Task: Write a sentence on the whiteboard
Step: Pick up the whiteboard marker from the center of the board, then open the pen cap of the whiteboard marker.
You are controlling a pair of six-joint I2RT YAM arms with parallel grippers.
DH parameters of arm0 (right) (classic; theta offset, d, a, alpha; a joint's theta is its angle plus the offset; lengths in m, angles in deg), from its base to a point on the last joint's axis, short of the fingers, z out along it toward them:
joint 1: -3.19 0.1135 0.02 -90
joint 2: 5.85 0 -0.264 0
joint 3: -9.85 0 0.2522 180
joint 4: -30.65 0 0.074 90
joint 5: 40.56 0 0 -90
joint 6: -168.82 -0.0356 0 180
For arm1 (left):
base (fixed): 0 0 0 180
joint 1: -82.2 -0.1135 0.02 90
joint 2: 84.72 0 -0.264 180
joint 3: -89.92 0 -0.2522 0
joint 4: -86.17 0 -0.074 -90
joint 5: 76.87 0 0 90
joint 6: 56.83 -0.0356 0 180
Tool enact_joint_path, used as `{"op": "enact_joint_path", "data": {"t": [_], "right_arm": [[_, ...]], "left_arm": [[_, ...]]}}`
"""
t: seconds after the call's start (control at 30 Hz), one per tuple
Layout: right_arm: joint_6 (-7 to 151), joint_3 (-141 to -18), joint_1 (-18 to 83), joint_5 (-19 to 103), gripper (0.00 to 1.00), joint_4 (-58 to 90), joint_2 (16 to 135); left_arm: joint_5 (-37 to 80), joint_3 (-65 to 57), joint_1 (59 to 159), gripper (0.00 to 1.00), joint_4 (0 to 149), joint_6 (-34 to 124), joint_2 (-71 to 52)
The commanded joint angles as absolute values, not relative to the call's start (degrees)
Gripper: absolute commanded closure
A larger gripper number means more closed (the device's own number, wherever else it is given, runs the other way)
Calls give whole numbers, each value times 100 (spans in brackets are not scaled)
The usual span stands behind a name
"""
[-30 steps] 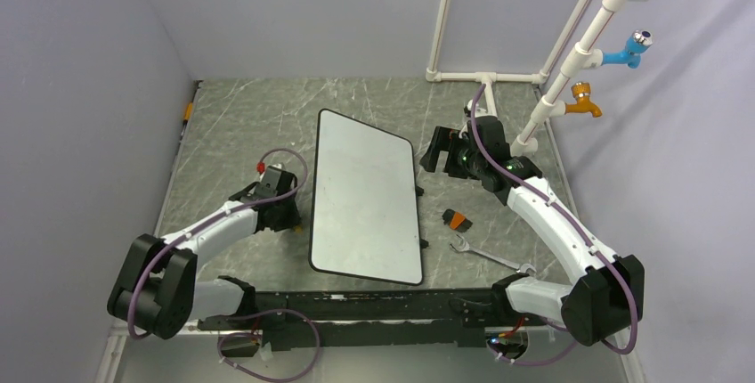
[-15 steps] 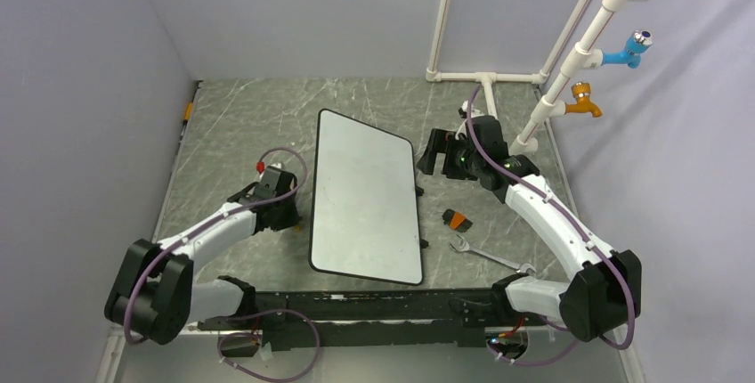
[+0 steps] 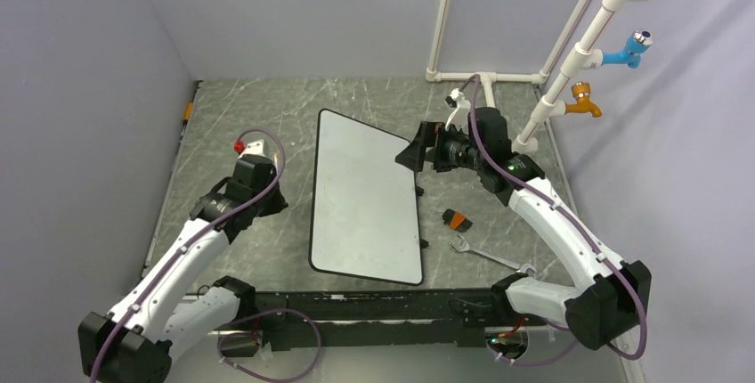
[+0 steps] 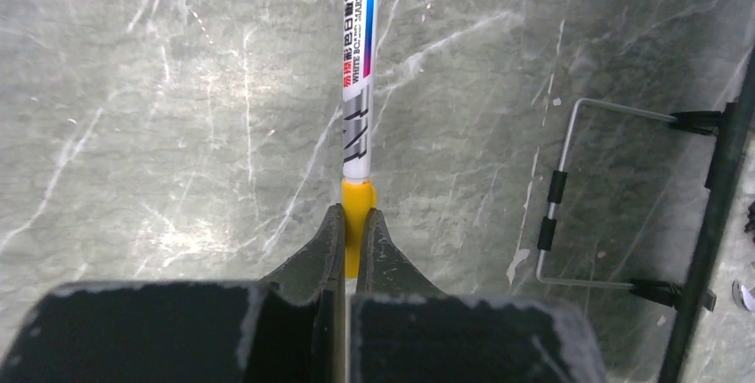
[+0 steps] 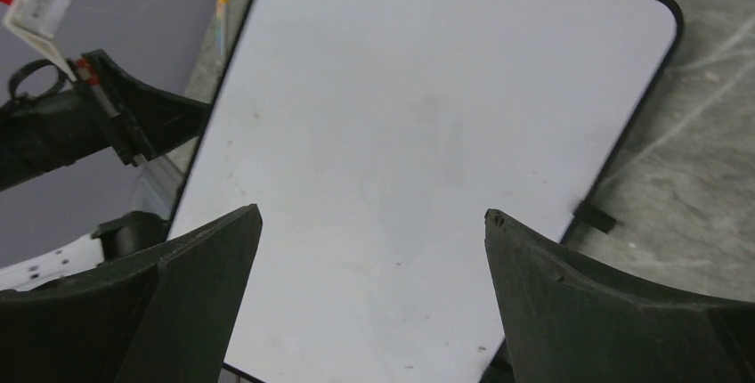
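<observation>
Top camera looked down from behind; wrist cameras looked closely forward. Top and right views shared the board.

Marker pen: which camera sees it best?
Left wrist view: the marker runs up the middle, its yellow end pinched in the left gripper. The top view is too far to show it; the right wrist view misses it.

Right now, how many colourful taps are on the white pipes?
2. A blue tap sits high on the slanted white pipe at the right; an orange tap is just below it. No others show.
</observation>
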State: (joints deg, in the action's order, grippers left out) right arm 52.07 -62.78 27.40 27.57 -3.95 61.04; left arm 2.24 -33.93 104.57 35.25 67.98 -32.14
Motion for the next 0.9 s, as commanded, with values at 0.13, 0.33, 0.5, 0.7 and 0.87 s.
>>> {"op": "enact_joint_path", "data": {"t": [0.13,0.33,0.5,0.7,0.87], "right_arm": [[4809,-6621,2959,1992,0,650,5769],[4793,-6946,3071,1424,0,872,5932],[4797,-6820,3177,1425,0,1276,5634],[4891,-6976,3191,1313,3,1075,5683],[4815,-7096,3288,1576,0,927,5811]], "left_arm": [[181,-2403,10483,100,2677,5907,-3747],[796,-1677,10476,100,2514,4897,-3901],[1476,-1270,10478,100,2563,4306,-3855],[2440,-845,10508,100,2612,3707,-3675],[2904,-798,10607,100,2933,3533,-3524]]}}
